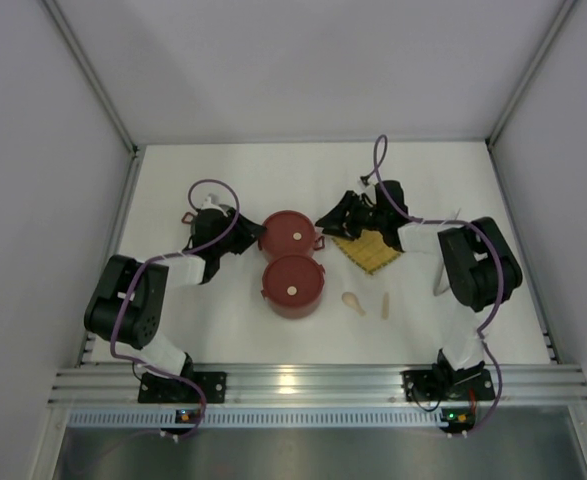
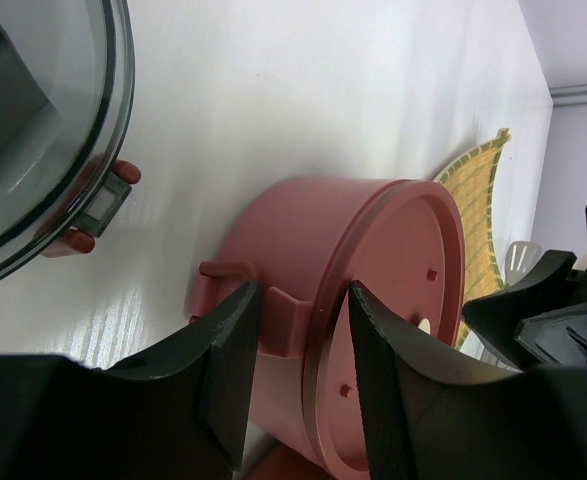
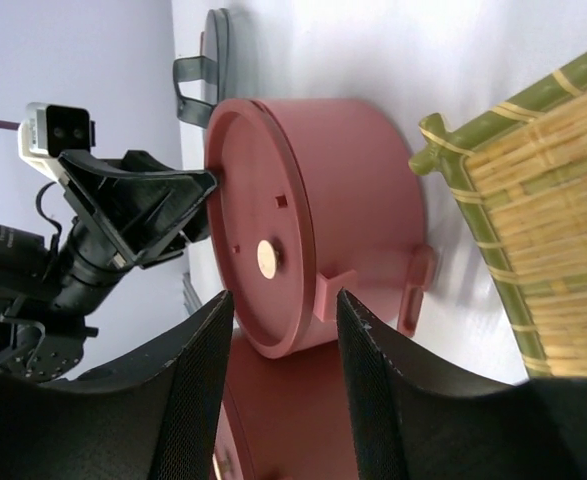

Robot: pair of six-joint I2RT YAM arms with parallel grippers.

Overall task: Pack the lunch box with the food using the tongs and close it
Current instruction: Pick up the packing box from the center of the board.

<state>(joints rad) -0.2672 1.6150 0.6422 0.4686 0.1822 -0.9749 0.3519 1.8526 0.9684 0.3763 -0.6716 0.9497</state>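
Left gripper (image 2: 303, 295), right gripper (image 3: 285, 298): jaws part open, empty, flanking round maroon lidded lunch box tier (image 1: 288, 232). Recommend: centre on small side handles (image 3: 418, 288), close together, lift level.

I see black joints with white links on both the left arm (image 1: 138, 300) and the right arm (image 1: 478, 265). A purple cable (image 1: 213, 185) runs along each. The black bases (image 1: 178, 385) are bolted to the rail (image 1: 303, 380), with orange and green lights (image 1: 183, 413) below. The fingers (image 2: 223, 370) are matte black wedges with finely textured pads.
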